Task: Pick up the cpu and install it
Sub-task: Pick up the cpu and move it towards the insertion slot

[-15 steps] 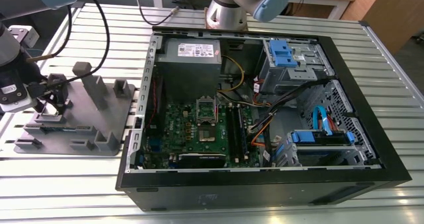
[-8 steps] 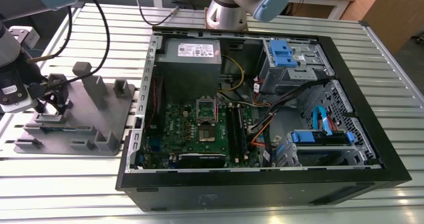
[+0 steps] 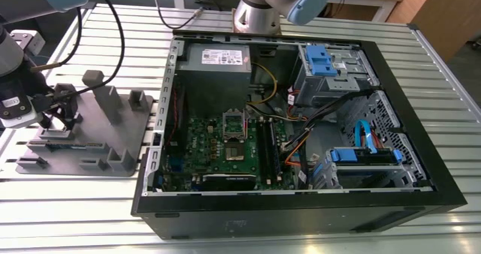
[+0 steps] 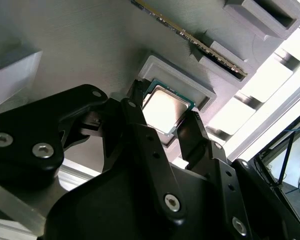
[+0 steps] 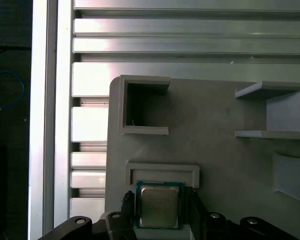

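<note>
The cpu [image 4: 163, 106] [image 5: 159, 206], a small square chip with a silvery top and green rim, lies in a raised recess of the grey tray [image 3: 120, 131] at the exterior view's left. My gripper [image 3: 58, 120] [image 4: 164, 111] [image 5: 160, 201] reaches down onto that recess. In both wrist views its black fingers [image 4: 134, 102] stand part open beside two opposite edges of the chip, which still rests in the recess. The green motherboard [image 3: 214, 147] with its open socket [image 3: 235, 134] lies inside the computer case, to the right of the tray.
The open black computer case [image 3: 301, 209] holds a power supply [image 3: 218, 57], blue drive brackets [image 3: 319, 59], cables and memory slots. Upright posts [image 3: 96, 88] rise from the tray around my gripper. Ribbed aluminium table slats [image 5: 190, 45] lie beyond the tray. A second arm's base [image 3: 259, 9] stands behind the case.
</note>
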You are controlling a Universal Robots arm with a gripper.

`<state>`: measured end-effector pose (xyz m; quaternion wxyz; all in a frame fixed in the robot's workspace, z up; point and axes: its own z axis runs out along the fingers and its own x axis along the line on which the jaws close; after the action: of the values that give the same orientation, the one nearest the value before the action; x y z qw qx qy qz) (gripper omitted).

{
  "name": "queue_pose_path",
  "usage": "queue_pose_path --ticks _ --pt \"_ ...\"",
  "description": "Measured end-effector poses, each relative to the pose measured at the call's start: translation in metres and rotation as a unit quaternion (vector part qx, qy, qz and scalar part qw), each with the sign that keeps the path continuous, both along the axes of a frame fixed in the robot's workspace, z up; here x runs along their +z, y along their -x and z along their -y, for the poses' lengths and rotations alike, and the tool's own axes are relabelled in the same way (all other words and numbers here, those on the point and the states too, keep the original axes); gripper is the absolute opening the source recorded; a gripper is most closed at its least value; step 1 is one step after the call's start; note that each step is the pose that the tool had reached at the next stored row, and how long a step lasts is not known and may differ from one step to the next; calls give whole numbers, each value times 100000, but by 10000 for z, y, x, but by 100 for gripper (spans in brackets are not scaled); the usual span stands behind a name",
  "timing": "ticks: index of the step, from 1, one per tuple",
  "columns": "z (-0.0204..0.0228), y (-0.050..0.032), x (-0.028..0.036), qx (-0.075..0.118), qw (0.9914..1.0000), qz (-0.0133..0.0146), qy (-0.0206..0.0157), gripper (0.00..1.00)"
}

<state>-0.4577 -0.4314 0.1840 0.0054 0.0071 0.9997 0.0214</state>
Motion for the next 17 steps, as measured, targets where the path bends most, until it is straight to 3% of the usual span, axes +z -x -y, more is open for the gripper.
queue_pose_path --ticks 17 --pt "0 9 0 -2 100000 1 -32 55"
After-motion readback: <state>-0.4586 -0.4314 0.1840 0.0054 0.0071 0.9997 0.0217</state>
